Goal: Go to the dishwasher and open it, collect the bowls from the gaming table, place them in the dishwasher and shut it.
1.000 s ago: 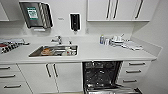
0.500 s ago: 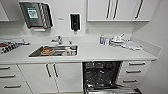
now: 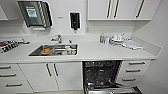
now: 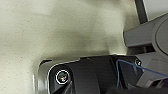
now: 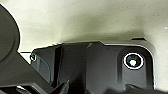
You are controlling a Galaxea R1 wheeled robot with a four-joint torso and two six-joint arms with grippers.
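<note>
Head view has us facing a white kitchen counter [image 3: 95, 51] with the dishwasher [image 3: 101, 73] sitting right under it, door dropped open so we can see the dark inside and the wire racks. White drawer fronts [image 3: 133, 71] flank the dishwasher on one side, white cupboard doors [image 3: 52, 75] on the other. Above those doors, a steel sink [image 3: 53, 50] is set into the counter with some dishes in it, tap [image 3: 57, 38] just behind. On the wall over the sink there's a paper towel dispenser [image 3: 35, 13], and a black soap dispenser [image 3: 74, 21] beside it. Directly above the dishwasher, the counter has a small bottle [image 3: 102, 38] and some white crockery [image 3: 120, 40].

Both wrist views give us pale speckled floor [image 4: 50, 30] past the robot's own dark plate; for either gripper we can't tell whether the fingers are apart or together.
</note>
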